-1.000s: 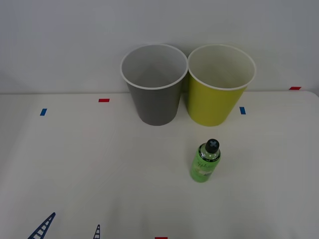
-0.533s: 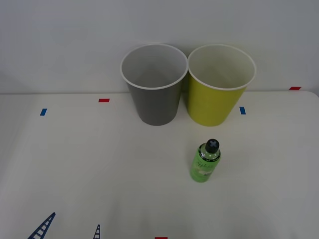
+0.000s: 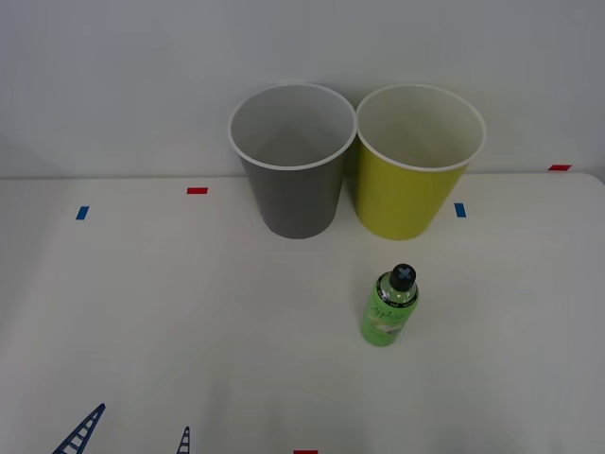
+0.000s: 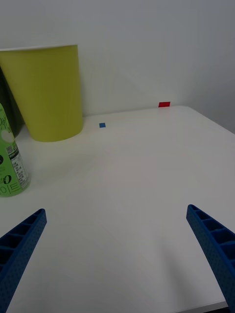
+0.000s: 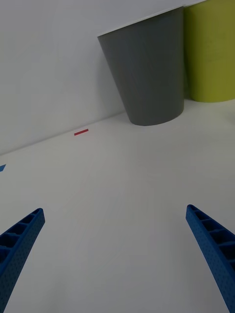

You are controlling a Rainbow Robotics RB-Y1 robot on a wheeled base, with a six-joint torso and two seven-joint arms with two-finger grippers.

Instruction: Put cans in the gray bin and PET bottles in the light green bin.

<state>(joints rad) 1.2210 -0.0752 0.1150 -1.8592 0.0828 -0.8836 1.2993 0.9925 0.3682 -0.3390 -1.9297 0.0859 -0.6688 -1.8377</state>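
Front view: PET bottle [image 3: 388,309] stands upright on the bench, toward the right of centre, well clear of the near edge. Long axis vertical, black cap [image 3: 404,275] up, base on the bench; label faces roughly toward the near edge. Gray bin [image 3: 289,156] and light green bin [image 3: 418,159] stand at the far edge by the wall, side by side, rims just beside each other, gray one to the robot's left. Both look empty as far as their insides show. No can seen on the bench.

Left gripper [image 3: 132,430] sits low at the near left corner, fingers spread wide apart, nothing between them. Left wrist view confirms: both blue fingers [image 5: 19,244] at the frame corners, bare bench between.

Right gripper [image 4: 117,254] likewise spread wide and empty; right wrist view has the bottle off to one side of its fingers, not between them.

Assessment: step in hand is the reach to the bottle; task not started. Right arm is the nearer and on the same side as the green bin, so it's the sensible choice. Recommend swinging it round to centre the bottle betw. the fingers, closing on the body below the cap, approx mid-height, approach level so the upright bottle isn't tipped. Light, narrow bottle: a glancing finger would likely topple it.
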